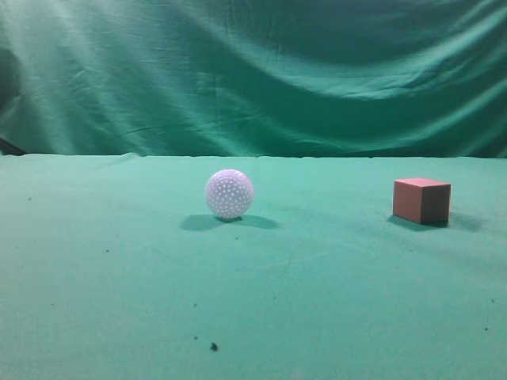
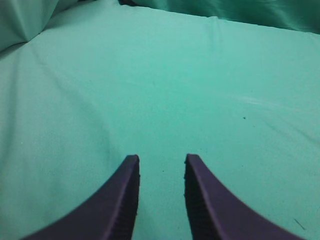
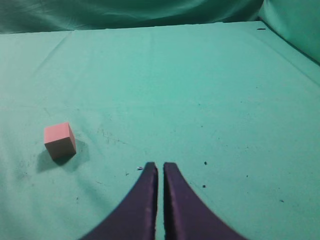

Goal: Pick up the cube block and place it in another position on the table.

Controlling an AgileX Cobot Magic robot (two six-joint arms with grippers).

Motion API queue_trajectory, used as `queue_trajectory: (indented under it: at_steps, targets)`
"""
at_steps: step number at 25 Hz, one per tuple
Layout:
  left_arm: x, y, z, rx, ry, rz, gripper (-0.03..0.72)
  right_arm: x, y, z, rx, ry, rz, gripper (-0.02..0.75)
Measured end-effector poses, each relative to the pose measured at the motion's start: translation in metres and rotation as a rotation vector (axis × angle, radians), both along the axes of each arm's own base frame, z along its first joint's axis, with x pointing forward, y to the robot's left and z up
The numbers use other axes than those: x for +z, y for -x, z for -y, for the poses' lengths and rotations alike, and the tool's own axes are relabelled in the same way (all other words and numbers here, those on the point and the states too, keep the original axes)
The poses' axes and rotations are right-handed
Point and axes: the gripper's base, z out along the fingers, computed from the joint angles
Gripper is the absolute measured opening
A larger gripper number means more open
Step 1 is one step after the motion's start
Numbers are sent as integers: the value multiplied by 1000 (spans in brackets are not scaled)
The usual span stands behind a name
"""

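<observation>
**Cube untouched, pick not yet begun**

Nothing of the task looks done from where I stand. The small reddish-brown matte cube block point(image 1: 421, 201) sits flat on the green cloth-covered table point(image 1: 119, 301), free of any grip, no arm near it in the exterior view.

Right gripper point(image 3: 159, 166): dark purple jaws drawn together, only a thin slit between them, nothing held. In the right wrist view the cube block point(image 3: 59, 140) lies ahead of these jaws and well off to their left, well apart from the tips. Judging by that, this arm is the likely one to do the pick; the jaws would have to part, swing left and forward, then come down around the cube.

Left gripper point(image 2: 161, 160): jaws apart, a clear gap of bare table between them, empty. No cube in front of them, only cloth.

White dimpled ball point(image 1: 229, 193) rests on the table, well apart from the cube; not seen in either wrist view.

Left to do: approach, grasp, lift, carry, set down elsewhere on the table. Basically everything.
</observation>
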Motion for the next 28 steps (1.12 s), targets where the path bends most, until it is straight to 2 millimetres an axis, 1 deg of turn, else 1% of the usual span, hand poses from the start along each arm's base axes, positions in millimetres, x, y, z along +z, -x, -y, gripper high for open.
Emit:
queue_trajectory:
  at_steps: [2,3,5,8,9,10,12,13,16,18,20,23,28]
  targets:
    - [0,0,0,0,0,0,262,3,-1,0,0,-12,36,0]
    - [0,0,0,0,0,0,262,7,-2,-1,-2,-46,89,0]
    - [0,0,0,0,0,0,262,23,-5,-2,-10,-155,257,0]
    - [0,0,0,0,0,0,262,47,-3,1,-16,-194,524,0]
    - [0,0,0,0,0,0,262,53,-1,1,-18,-200,576,0]
    - [0,0,0,0,0,0,262,58,0,1,-17,-205,582,0]
    - [0,0,0,0,0,0,262,78,4,0,-4,-192,533,0]
    - [0,0,0,0,0,0,262,92,8,-1,4,-183,500,0]
    - [0,0,0,0,0,0,262,121,14,-4,31,-147,244,0]
    - [0,0,0,0,0,0,262,135,14,-5,43,-118,145,0]
    - [0,0,0,0,0,0,262,142,11,-5,46,-104,111,0]
    - [0,0,0,0,0,0,262,142,4,-6,47,-102,77,0]
    - [0,0,0,0,0,0,262,149,1,-7,54,-115,123,0]
